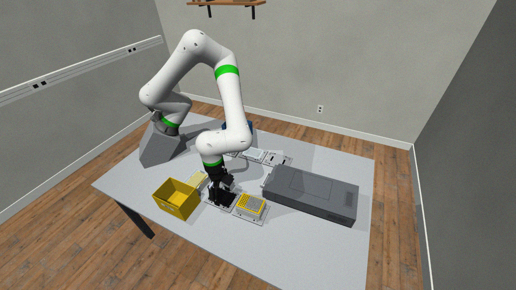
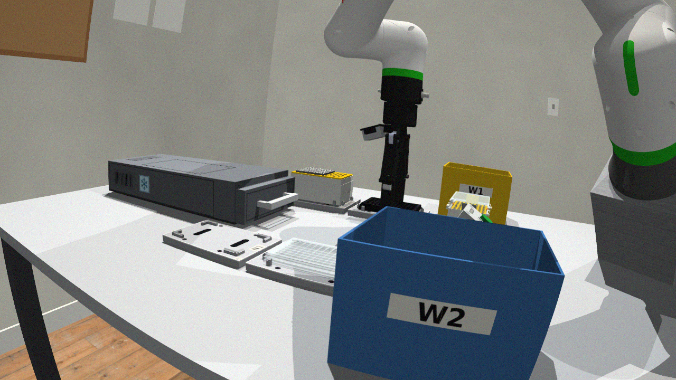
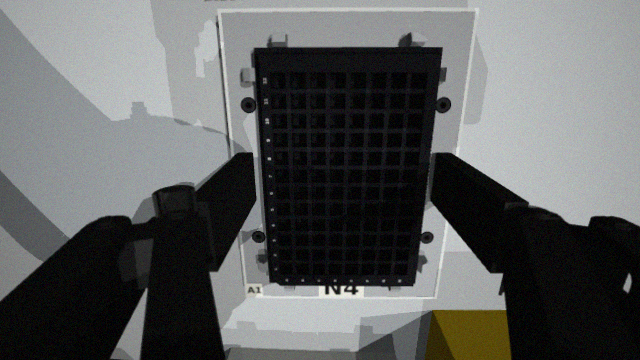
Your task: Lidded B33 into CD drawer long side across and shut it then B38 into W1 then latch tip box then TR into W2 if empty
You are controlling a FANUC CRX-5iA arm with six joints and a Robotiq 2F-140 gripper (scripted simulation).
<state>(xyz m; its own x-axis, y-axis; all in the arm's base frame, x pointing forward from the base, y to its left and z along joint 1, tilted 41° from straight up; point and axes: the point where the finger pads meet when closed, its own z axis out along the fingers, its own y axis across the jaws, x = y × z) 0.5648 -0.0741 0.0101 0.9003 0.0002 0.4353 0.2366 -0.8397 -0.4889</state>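
The black assay plate (image 3: pixel 347 165) (image 1: pixel 224 197) lies flat in nest N4 on the bench, between the yellow bin W1 (image 1: pixel 175 197) and the tip rack TR (image 1: pixel 250 205). My gripper (image 3: pixel 343 177) (image 2: pixel 391 189) points straight down over it, low at plate height. It is open, with one finger beside each long side of the plate, close to the edges. The plate rests in its nest. The tip box TB3 (image 1: pixel 196 179) stands behind W1 with its lid raised.
The cooler CD (image 1: pixel 312 193) stands to the right, its drawer handle (image 2: pixel 276 200) facing the nests. Nest N1 (image 2: pixel 219 237) holds no plate; a clear lidded plate (image 2: pixel 302 255) sits in the nest beside it. The blue bin W2 (image 2: pixel 446 288) stands upright near the arm's base.
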